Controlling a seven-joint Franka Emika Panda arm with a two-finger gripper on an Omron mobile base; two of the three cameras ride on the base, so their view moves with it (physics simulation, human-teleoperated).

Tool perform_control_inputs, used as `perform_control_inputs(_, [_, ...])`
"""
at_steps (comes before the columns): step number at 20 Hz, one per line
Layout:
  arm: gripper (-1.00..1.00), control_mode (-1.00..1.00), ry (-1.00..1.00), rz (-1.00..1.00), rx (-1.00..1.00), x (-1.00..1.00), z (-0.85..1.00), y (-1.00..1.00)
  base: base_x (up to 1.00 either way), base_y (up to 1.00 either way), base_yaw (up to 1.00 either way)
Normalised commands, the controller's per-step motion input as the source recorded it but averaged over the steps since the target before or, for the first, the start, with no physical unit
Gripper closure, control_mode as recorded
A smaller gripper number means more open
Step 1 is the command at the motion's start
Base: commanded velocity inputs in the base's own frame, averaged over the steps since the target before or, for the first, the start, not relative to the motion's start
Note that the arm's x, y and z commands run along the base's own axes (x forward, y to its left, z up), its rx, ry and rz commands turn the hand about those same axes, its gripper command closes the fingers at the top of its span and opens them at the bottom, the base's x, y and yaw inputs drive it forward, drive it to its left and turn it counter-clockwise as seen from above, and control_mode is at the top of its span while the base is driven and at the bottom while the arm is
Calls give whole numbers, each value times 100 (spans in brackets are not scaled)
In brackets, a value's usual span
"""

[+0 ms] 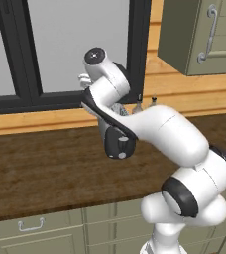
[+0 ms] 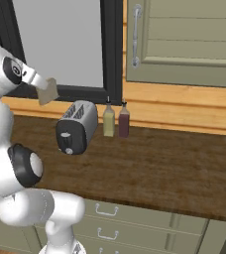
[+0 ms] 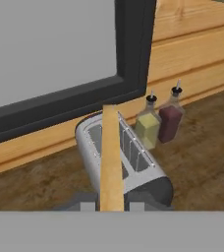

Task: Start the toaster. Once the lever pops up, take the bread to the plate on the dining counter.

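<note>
hanging clear of the slots, the flat tan bread slice with its darker crust (image 2: 47, 91) is up in the air, above and a little to the window side of the small rounded chrome two-slot toaster (image 2: 77, 126). it is pinched in the robot's white two-finger hand (image 2: 39, 83), whose fingers are closed on the slice's upper edge. in the hand view the slice (image 3: 111, 160) shows edge-on as a narrow tan strip running straight away from the camera, and directly past it lies the toaster (image 3: 128, 157) with its two slots open to the lens. the slice's long edge runs roughly the same way as the slots, so it can go straight down into one of them.

the toaster stands on the dark wood-grain tabletop (image 2: 154, 163) near the wall, its black end face turned toward the robot. just beside it are a yellow-filled bottle (image 2: 108, 120) and a dark red bottle (image 2: 124, 121), close together and apart from the slice.

judging by this, the toasting step is still ahead and the slice has yet to go in. neither the white plate nor the dining surface lies anywhere ahead of the hand, and the coming move stays at this wall: lowering the slice into the toaster.
</note>
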Motion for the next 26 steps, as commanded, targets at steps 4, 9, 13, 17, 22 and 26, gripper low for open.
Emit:
perform_control_inputs(4, [100,-100,-4,-25,0,-100,12,4,0,0,0])
perform_control_inputs(9, [100,-100,0,-8,0,-53,1,0,0,0,0])
perform_control_inputs(13, [100,-100,0,0,0,0,0,0,0,0,0])
perform_control_inputs(17, [100,-100,0,0,0,0,0,0,0,0,0])
perform_control_inputs(22, [100,-100,0,0,0,0,0,0,0,0,0])
perform_control_inputs(26, [100,-100,0,2,0,-28,0,0,0,0,0])
